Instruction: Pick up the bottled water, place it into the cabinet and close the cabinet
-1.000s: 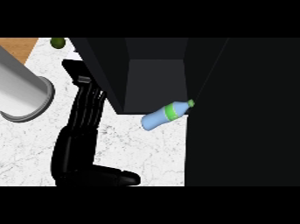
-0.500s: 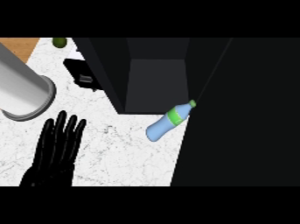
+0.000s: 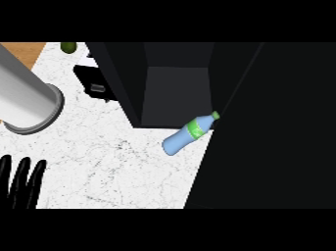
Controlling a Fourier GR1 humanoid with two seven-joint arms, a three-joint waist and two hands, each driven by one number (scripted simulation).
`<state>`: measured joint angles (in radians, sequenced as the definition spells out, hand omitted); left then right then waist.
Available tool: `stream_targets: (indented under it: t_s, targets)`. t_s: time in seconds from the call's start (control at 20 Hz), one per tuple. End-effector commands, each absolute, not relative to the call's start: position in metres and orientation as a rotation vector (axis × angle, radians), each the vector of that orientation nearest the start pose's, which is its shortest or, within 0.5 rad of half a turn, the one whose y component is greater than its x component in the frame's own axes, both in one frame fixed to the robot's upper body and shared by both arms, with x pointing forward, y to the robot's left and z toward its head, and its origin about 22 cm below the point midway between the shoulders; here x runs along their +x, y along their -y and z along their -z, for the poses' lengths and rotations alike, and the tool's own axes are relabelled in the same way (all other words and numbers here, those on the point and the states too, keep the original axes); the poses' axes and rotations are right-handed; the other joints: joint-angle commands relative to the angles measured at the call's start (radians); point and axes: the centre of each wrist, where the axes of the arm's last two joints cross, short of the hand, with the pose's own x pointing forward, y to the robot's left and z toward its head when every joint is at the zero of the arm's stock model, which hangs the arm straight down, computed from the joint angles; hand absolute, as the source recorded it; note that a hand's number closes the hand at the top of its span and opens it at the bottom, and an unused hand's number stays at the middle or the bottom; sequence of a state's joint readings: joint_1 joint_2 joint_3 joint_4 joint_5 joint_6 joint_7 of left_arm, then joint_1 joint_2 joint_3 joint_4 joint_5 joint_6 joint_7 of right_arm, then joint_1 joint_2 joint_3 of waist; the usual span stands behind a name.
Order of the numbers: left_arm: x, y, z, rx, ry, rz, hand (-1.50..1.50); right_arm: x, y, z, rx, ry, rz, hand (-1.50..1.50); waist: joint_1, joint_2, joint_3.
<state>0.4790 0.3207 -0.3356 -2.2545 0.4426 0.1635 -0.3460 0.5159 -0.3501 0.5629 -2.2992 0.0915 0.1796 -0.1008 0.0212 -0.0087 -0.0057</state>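
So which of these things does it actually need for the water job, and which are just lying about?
Needed:
- bottled water, lying on the counter
- cabinet, open
- left hand, fingers straight, at lower left

Lying about:
- grey cylinder
- small green object at top
- black object beside the cabinet

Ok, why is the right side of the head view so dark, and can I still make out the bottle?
Head view: a large black panel, seemingly the cabinet's open door, fills the right side, with no detail on it. The water bottle stands out pale blue against the white counter. The cabinet interior is dim grey. The left hand shows as a plain black shape.
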Motion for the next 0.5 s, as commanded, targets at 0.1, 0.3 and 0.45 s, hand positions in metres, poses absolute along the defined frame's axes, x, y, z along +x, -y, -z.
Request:
stream_targets:
  t_s: [0.1, 0.3, 0.45]
  targets:
    - [0.103, -0.255, -0.083, -0.322, 1.981, -0.224, -1.50, 0.080, 0.146, -0.103, 0.633, 1.723, -0.623, 1.50, 0.008, 0.005, 0.002]
    - [0.086, -0.270, -0.084, -0.339, 1.966, -0.225, -1.50, 0.087, 0.148, -0.110, 0.627, 1.720, -0.627, 1.50, 0.028, 0.005, 0.001]
    - [0.091, -0.279, -0.092, -0.359, 1.979, -0.200, -1.50, 0.102, 0.131, -0.097, 0.651, 1.691, -0.606, 1.50, 0.036, 0.013, 0.002]
